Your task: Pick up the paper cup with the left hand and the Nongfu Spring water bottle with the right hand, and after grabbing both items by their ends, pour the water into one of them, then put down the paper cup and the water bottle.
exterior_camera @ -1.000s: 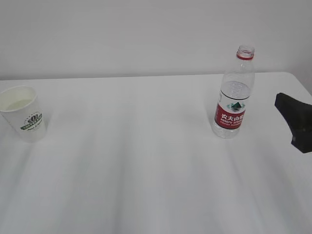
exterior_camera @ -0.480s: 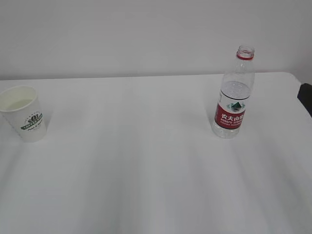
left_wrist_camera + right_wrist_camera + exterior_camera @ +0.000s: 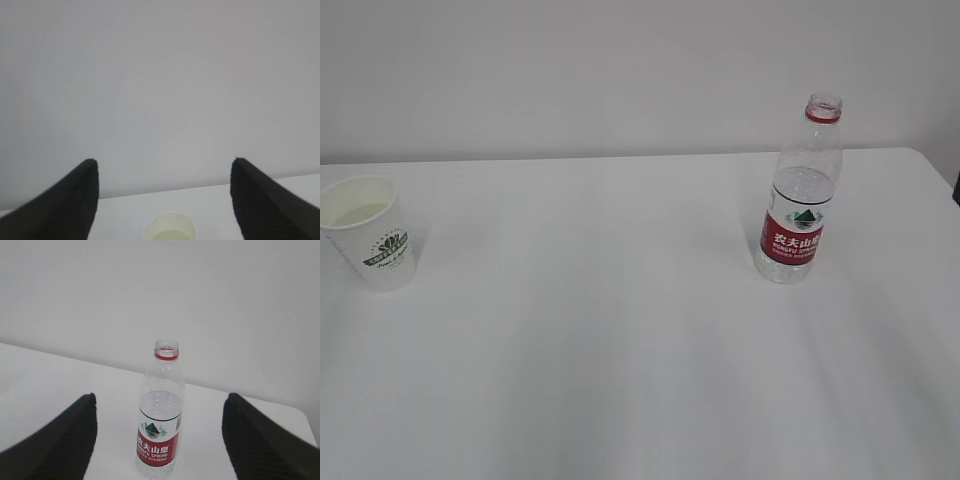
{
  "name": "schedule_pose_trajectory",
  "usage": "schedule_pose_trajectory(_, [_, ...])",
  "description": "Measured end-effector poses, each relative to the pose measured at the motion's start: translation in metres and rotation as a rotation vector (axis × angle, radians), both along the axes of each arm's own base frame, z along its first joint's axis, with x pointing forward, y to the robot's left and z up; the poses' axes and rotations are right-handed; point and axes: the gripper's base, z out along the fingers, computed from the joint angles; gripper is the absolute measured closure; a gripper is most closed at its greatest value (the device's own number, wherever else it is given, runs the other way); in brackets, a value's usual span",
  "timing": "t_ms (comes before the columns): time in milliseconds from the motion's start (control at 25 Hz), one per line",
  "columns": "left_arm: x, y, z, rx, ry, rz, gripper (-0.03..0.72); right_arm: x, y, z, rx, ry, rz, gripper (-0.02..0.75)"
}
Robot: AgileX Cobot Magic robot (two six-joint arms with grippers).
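The paper cup, white with a green logo, stands upright at the table's far left. Its rim shows at the bottom of the left wrist view, ahead of and below my left gripper. That gripper is open and empty. The Nongfu Spring water bottle stands upright and uncapped at the right. Clear water fills it to just above the red label. My right gripper is open. Its fingers frame the bottle from a distance and do not touch it. Only a dark tip of the right gripper shows in the exterior view.
The white table runs from cup to bottle with nothing between them. A plain pale wall stands behind it. The table's right edge lies close to the bottle.
The right gripper has drawn back to the right and almost left the exterior view. Cup and bottle have not moved.
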Motion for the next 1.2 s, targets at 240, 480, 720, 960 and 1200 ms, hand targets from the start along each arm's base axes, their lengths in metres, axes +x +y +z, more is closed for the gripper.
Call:
schedule_pose_trajectory(240, [-0.025, -0.004, 0.008, -0.009, -0.004, -0.072, 0.104, -0.014, -0.004, 0.006, -0.055, -0.039, 0.015, 0.145])
schedule_pose_trajectory(480, [-0.04, 0.001, -0.002, -0.009, 0.089, -0.06, 0.111, -0.024, -0.008, 0.009, -0.085, -0.069, 0.011, 0.145])
schedule_pose_trajectory(720, [-0.049, 0.005, -0.007, -0.015, 0.125, -0.038, 0.112, -0.029, -0.011, 0.011, -0.097, -0.084, -0.007, 0.145])
schedule_pose_trajectory(960, [-0.061, 0.006, -0.01, -0.029, 0.22, -0.048, 0.112, -0.036, -0.022, 0.015, -0.098, -0.121, -0.089, 0.145])
schedule_pose_trajectory(1200, [-0.069, 0.004, -0.011, -0.033, 0.332, -0.079, 0.112, -0.048, -0.038, 0.016, -0.096, -0.115, -0.217, 0.145])
